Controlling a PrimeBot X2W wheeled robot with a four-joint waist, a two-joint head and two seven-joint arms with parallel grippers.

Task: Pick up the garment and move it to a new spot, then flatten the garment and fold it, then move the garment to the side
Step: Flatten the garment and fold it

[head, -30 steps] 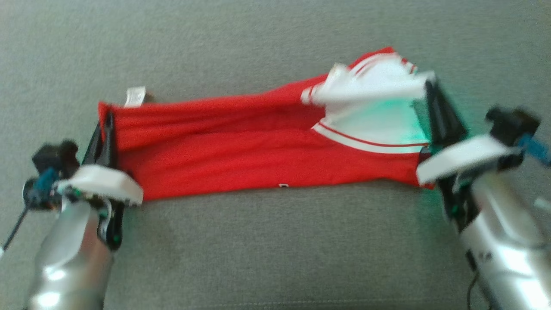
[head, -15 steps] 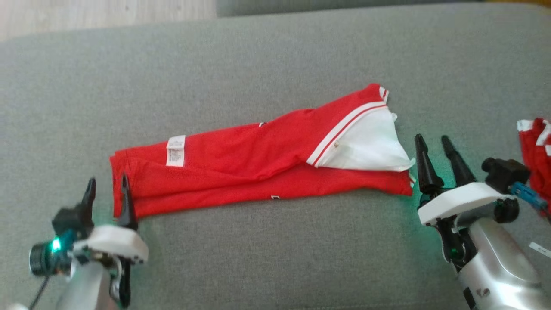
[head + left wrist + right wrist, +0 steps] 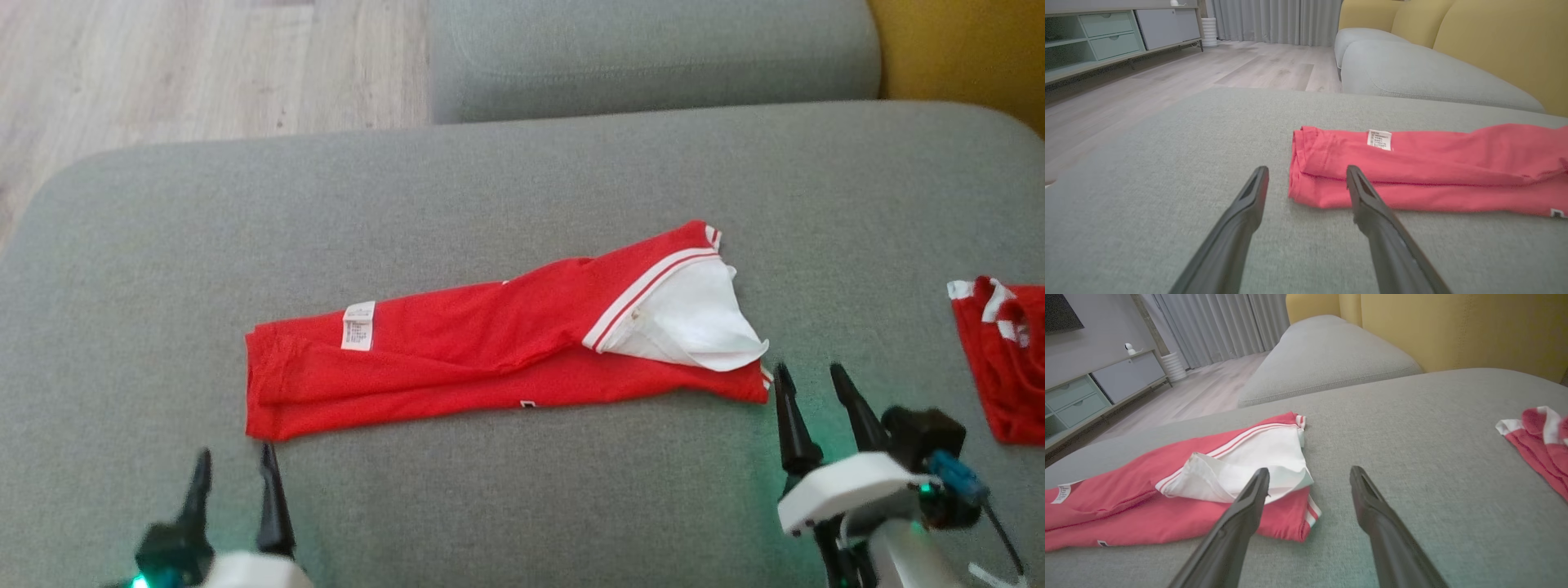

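The garment (image 3: 457,351) is red with a white collar part and a white label, folded into a long strip lying across the grey cushion (image 3: 522,188). It also lies in the left wrist view (image 3: 1412,171) and the right wrist view (image 3: 1167,498). My left gripper (image 3: 233,461) stands open just in front of the strip's left end, apart from it, empty (image 3: 1306,173). My right gripper (image 3: 808,380) stands open just beside the strip's right end, empty (image 3: 1310,475).
Another red and white piece of cloth (image 3: 1000,359) lies at the cushion's right edge. A second grey cushion (image 3: 653,49) and a yellow backrest (image 3: 963,49) stand behind. Wooden floor (image 3: 163,73) lies beyond the far left edge. A low cabinet (image 3: 1106,36) stands across the room.
Both grippers have let go of the garment's ends, opened and drawn back toward me. The garment has dropped flat as a folded strip. The head camera has tilted up.
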